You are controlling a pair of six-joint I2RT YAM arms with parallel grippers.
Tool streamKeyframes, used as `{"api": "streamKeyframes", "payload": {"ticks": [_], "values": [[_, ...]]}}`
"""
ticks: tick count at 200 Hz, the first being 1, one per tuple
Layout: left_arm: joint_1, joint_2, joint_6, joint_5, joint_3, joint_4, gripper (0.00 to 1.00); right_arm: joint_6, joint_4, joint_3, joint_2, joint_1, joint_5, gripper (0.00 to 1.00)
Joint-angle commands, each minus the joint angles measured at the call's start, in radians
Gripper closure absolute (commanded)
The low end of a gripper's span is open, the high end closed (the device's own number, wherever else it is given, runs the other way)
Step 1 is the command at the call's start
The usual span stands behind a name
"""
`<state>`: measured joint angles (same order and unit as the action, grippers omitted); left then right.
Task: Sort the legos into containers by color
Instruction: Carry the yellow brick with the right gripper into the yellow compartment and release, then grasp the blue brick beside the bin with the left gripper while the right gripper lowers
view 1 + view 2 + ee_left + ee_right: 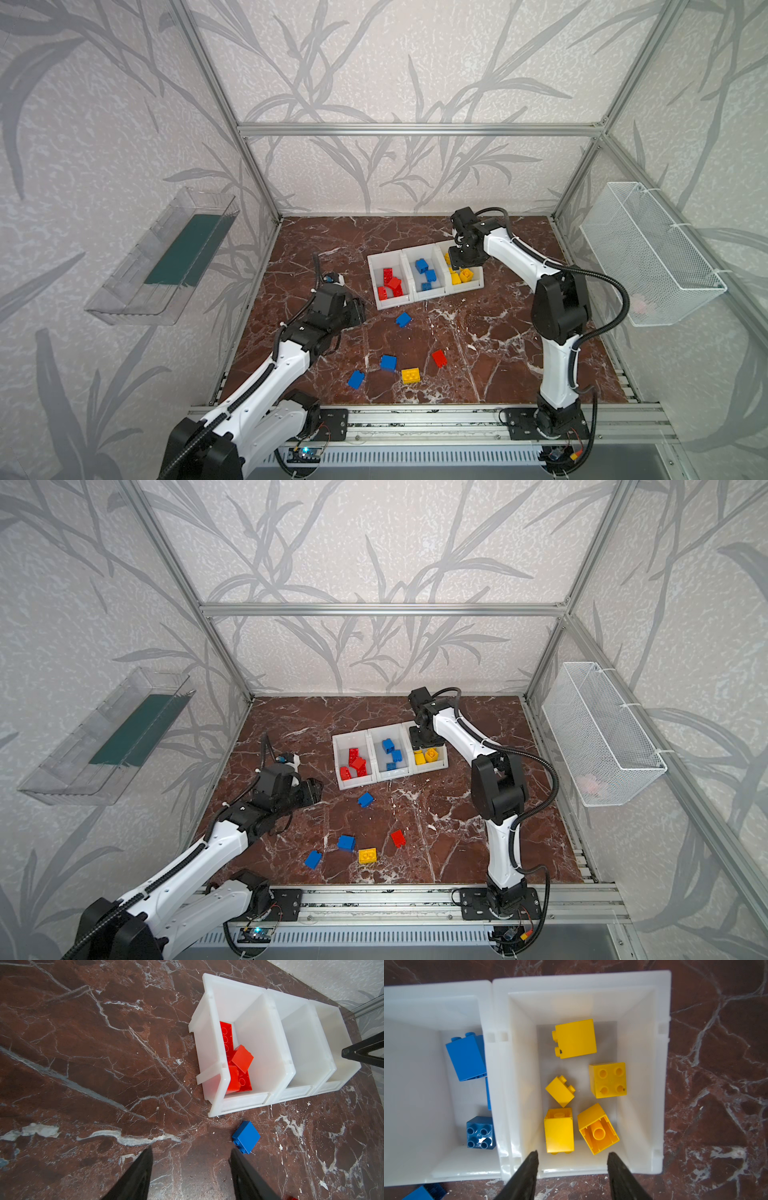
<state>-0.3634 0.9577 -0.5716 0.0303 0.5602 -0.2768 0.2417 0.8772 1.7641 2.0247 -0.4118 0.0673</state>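
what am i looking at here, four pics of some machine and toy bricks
Two robot arms stand at the front edge of a marble table. Two pictures look down from overhead; the other two come from cameras on each arm's wrist. Three white bins hold red, blue and yellow bricks, sorted by colour. Loose on the table: three blue bricks, one red brick, one yellow brick. The left end effector is open near a blue brick; the right end effector is open above the yellow bin. Neither holds anything.

Three bins [402, 270] sit abreast behind five loose bricks [388, 362]; right hand [572, 1153] hangs over rightmost bin [643, 1084].
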Motion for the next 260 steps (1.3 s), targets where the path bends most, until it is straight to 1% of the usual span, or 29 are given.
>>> {"api": "streamKeyframes", "payload": {"ticks": [1,31,52,87,108,121,154,183,260], "values": [[0.005,0.007,0.011,0.019,-0.003,-0.012,0.38,0.037,-0.009,-0.049,-0.098,0.005,-0.032,0.45],[0.002,0.045,0.056,0.062,0.023,-0.009,0.38,0.088,-0.101,-0.246,-0.257,0.005,-0.073,0.45],[-0.017,0.098,0.089,0.093,0.049,-0.002,0.38,0.104,-0.125,-0.352,-0.362,0.005,-0.092,0.45],[-0.117,0.218,0.190,0.066,0.131,-0.015,0.38,0.150,-0.125,-0.510,-0.494,0.004,-0.086,0.45],[-0.193,0.313,0.260,0.055,0.188,-0.016,0.37,0.182,-0.141,-0.600,-0.572,0.003,-0.093,0.45],[-0.223,0.380,0.292,0.059,0.228,-0.017,0.36,0.195,-0.145,-0.642,-0.614,0.003,-0.090,0.45],[-0.260,0.547,0.340,0.086,0.349,-0.097,0.36,0.221,-0.146,-0.713,-0.685,0.002,-0.096,0.45],[-0.288,0.651,0.377,0.083,0.405,-0.118,0.36,0.238,-0.146,-0.756,-0.726,0.003,-0.090,0.45],[-0.325,0.791,0.419,0.090,0.485,-0.158,0.36,0.259,-0.147,-0.785,-0.747,0.002,-0.102,0.45]]}}
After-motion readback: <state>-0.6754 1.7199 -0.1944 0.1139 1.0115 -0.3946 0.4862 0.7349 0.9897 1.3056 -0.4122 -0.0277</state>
